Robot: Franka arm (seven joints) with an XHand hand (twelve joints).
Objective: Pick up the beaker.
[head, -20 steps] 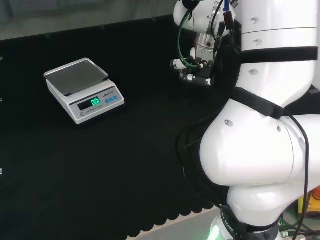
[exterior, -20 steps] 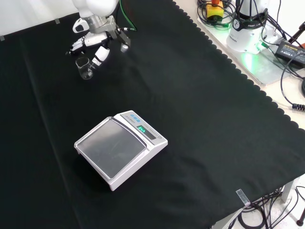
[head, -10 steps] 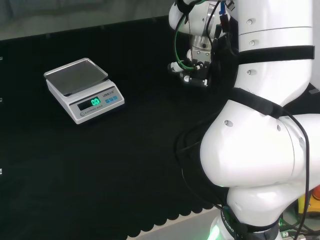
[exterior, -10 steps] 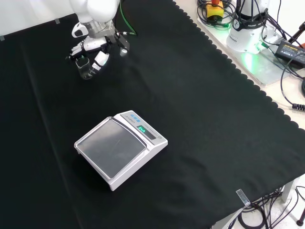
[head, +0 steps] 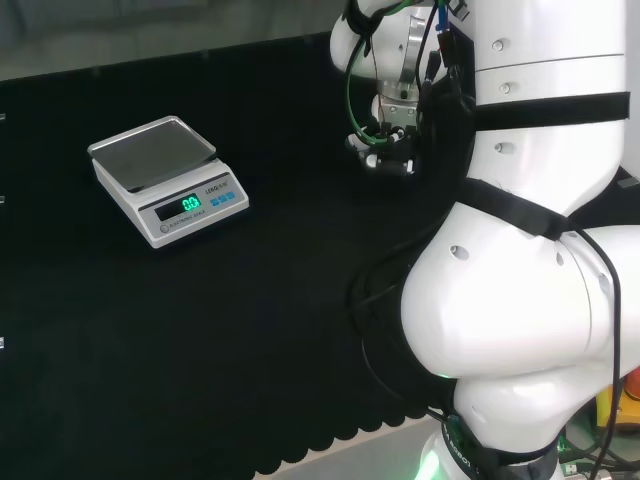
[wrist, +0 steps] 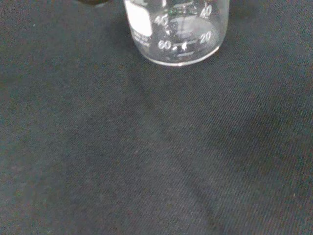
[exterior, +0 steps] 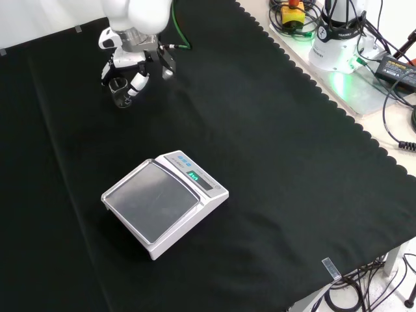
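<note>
You had the hand (exterior: 133, 65) down at the beaker (exterior: 119, 92), near the far left of the cloth (exterior: 273, 149) in the front view, so the step in hand looked like the close-in for the grasp, not the lift. The beaker stood upright on the cloth, its base flat on the weave in the wrist view, and it looked empty. Fingers (exterior: 139, 82) hung on either side of the glass, partly bent, but whether they touched it or had closed round it could not be told from these views; the hand's state was uncertain. In the head view the hand (head: 392, 150) sat low beside the arm's white links. Your next move, as far as could be judged, called for bringing fingers and thumb in against the wall of the glass before any rise, squarely, since clear glass on cloth could tip or slide if pushed from one side. By count you had one beaker and one scale (exterior: 162, 203), which stood well apart from the beaker, nearer the camera in the front view.
</note>
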